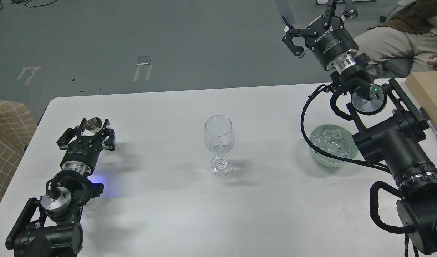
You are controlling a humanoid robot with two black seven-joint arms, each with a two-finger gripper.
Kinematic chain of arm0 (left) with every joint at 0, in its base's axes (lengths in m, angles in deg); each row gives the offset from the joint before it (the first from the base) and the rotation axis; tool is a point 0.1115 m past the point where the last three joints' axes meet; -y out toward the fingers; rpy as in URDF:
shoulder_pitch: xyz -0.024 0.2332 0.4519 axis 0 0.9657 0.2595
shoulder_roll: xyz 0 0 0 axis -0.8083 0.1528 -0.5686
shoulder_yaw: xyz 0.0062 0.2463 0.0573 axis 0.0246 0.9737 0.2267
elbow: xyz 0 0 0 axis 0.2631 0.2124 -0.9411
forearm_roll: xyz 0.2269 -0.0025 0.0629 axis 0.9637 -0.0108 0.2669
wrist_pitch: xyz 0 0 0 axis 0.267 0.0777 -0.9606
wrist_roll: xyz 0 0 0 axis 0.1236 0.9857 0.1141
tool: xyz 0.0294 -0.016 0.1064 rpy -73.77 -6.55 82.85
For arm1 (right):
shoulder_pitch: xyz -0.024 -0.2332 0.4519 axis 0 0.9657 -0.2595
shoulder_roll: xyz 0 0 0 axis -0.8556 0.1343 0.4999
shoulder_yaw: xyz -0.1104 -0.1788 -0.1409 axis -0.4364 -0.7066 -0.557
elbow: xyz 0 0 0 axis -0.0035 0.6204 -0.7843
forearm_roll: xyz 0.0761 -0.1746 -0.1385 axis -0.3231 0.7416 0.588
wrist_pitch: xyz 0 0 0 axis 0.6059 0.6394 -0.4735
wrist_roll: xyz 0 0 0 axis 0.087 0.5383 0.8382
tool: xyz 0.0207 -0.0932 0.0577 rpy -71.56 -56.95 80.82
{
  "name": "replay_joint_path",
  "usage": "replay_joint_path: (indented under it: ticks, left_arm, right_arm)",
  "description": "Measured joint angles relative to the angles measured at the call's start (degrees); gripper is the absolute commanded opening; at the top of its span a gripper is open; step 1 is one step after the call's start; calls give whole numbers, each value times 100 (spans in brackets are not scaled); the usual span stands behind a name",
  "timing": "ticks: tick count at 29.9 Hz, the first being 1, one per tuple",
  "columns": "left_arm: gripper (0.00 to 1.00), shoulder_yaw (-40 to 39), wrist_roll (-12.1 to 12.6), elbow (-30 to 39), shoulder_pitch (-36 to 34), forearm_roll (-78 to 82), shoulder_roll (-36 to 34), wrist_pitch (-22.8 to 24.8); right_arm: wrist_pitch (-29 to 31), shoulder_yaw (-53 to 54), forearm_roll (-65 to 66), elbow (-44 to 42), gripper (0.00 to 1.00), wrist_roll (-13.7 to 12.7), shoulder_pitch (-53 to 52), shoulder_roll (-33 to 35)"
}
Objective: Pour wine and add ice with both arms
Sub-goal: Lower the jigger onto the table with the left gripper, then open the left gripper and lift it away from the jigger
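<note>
A clear stemmed wine glass [219,142] stands upright at the table's middle, with a small glinting piece low in its bowl. The small steel jigger [93,123] stands at the far left. My left gripper [94,125] is open around it, fingers spread close to either side. The ice [330,141] is a heap of clear cubes in a pale green bowl [316,157] at the right, partly behind my right arm. My right gripper [313,21] is raised high beyond the table's far edge, open and empty. No wine is visible.
A pale wooden block [428,92] and a dark pen [432,125] lie at the table's right edge. A seated person [400,39] is beyond the far right corner. Checked fabric [8,135] lies off the left edge. The white table [161,200] shows bare around the glass.
</note>
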Motion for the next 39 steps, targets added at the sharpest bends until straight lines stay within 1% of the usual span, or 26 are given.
replay_joint_path:
  ticks: [2,6,9,18,23,28,35,39]
  left_arm:
    - [84,6,-7,2,0,0,0,41]
    - [92,18,-7,10,7,8,0,80]
    - [96,19,-14,31,13,9,0,102]
    - [97,-16,-30,106,84,18,-66,402]
    - [97,-49,-24,157,84,28,-152,420]
    - [97,-53,-22,473,84,28,-350,419]
    - [97,-52,-1,604,15,28,-615,410]
    - [97,-46,16,834,-9,28,-804,402]
  right_arm:
    - [0,0,0,0,100,0,0,0]
    - [0,0,0,0,100,0,0,0]
    - [0,0,0,0,100,0,0,0]
    - [0,0,0,7,100,4,0,0]
    - [0,0,0,8,100,4,0,0]
    - [0,1,0,17,100,4,0,0]
    - [0,9,0,18,100,4,-9,0]
    - [0,9,0,18,100,4,-9,0]
